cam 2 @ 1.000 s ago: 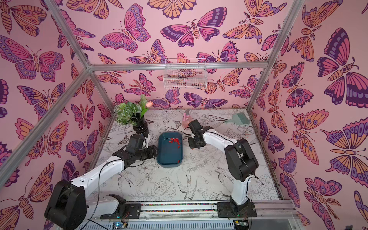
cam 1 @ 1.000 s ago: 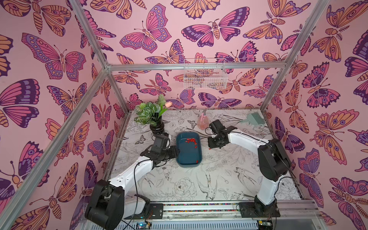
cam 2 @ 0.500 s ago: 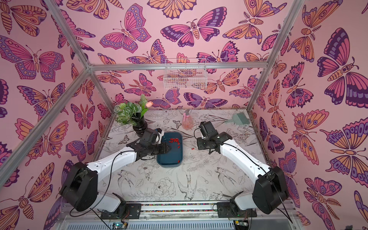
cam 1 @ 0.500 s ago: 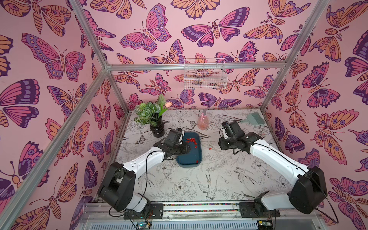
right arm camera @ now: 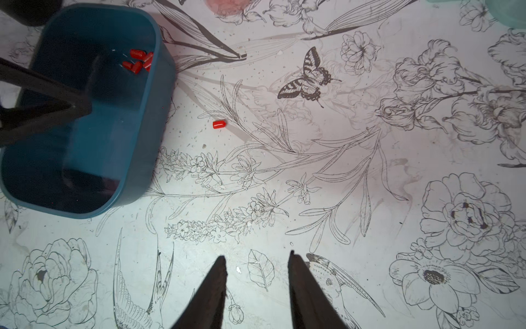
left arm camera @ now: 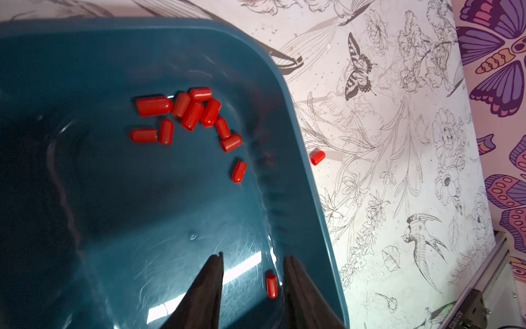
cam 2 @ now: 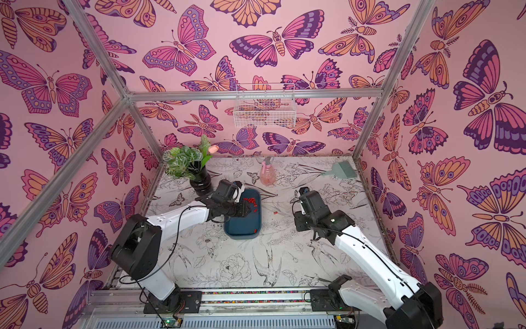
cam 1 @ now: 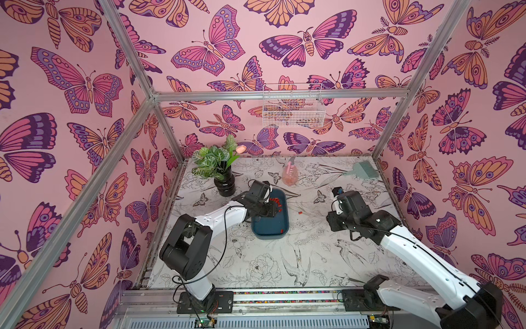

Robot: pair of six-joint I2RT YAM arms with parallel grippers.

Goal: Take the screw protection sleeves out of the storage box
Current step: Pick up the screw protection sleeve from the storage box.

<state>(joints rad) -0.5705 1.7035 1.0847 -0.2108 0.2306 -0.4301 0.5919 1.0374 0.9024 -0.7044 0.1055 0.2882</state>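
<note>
Box (cam 1: 270,226) sitting frame centre, sleeves (left arm camera: 193,114) lying inside; stray sleeve (cam 1: 299,212) lying on table (cam 1: 256,270) just right. L gripper (left arm camera: 253,257) hovering over box, gaping, empty. R gripper (right arm camera: 256,256), centre-right, gaping, empty.

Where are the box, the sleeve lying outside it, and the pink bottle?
Box (cam 1: 267,226): in a top view, on its bare floor.
Loose sleeve (right arm camera: 219,124): right wrist view, on its middle.
Pink bottle (cam 1: 289,176): in a top view, on its body.

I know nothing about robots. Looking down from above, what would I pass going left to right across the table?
black vase holding a plant → storage box → lone red sleeve lying on the table → green comb-like scoop. The pink spray bottle overlaps the box sideways, so it is left out.
</note>
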